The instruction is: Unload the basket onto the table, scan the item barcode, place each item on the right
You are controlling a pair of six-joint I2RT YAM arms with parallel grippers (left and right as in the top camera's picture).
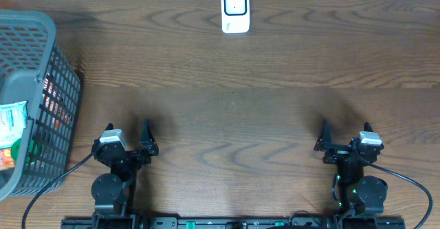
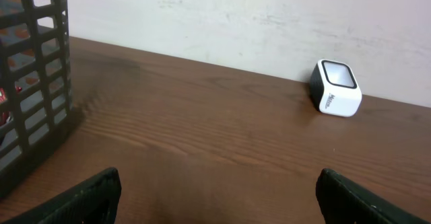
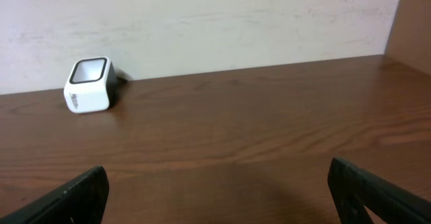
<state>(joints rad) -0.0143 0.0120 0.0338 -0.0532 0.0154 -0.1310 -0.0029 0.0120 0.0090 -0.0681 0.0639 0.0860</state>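
Note:
A white barcode scanner (image 1: pixel 235 9) with a dark window stands at the table's far edge, middle; it also shows in the left wrist view (image 2: pixel 335 89) and the right wrist view (image 3: pixel 89 85). Packaged items (image 1: pixel 12 123) lie inside the grey basket (image 1: pixel 41 29) at the left. My left gripper (image 1: pixel 128 134) rests open near the front left, nothing between its fingers (image 2: pixel 91 196). My right gripper (image 1: pixel 345 133) rests open near the front right, equally empty, its fingers (image 3: pixel 74 196) wide apart.
The basket's dark lattice wall (image 2: pixel 34 83) stands close on the left of my left gripper. A pale wall (image 3: pixel 202 22) rises behind the table's far edge. Cables (image 1: pixel 405 181) trail from both grippers at the front.

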